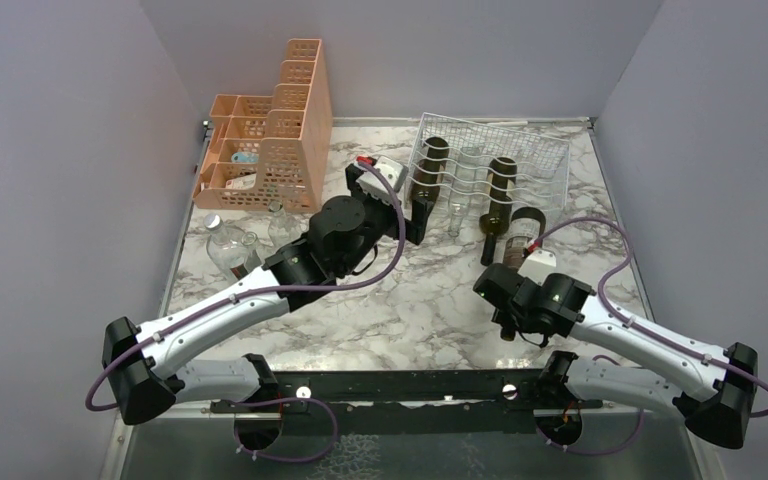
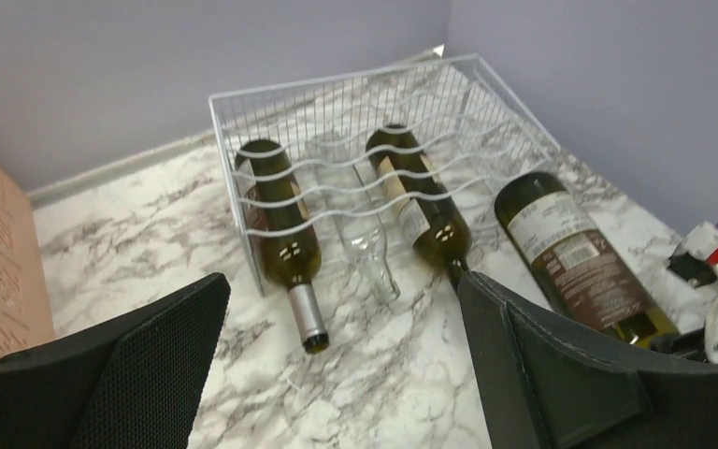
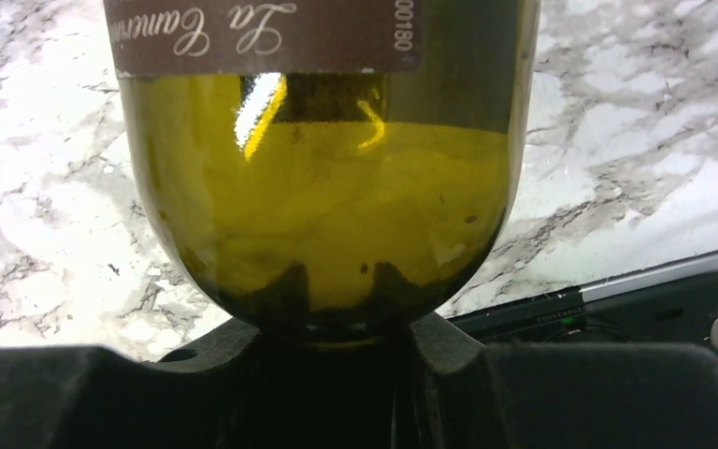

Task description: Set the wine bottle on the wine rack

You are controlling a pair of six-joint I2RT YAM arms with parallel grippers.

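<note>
The wine rack [image 1: 545, 160] is a silvery wire rack at the back right; it also shows in the left wrist view [image 2: 486, 103]. Two green bottles [image 1: 428, 170] [image 1: 500, 195] and a clear bottle [image 1: 458, 205] lie in its cradles. A dark labelled wine bottle [image 1: 522, 235] is held up in front of the rack's right part, base toward the rack. My right gripper [image 1: 507, 298] is shut on its neck; the right wrist view shows the bottle's green shoulder [image 3: 327, 187] just ahead of the fingers. My left gripper [image 1: 415, 215] is open and empty in front of the rack's left end.
A peach perforated stepped organizer [image 1: 270, 140] stands at the back left. Clear glass bottles [image 1: 228, 245] stand beside my left arm. Grey walls close the table on three sides. Bottle necks [image 2: 307, 318] stick out past the rack's front onto the marble top.
</note>
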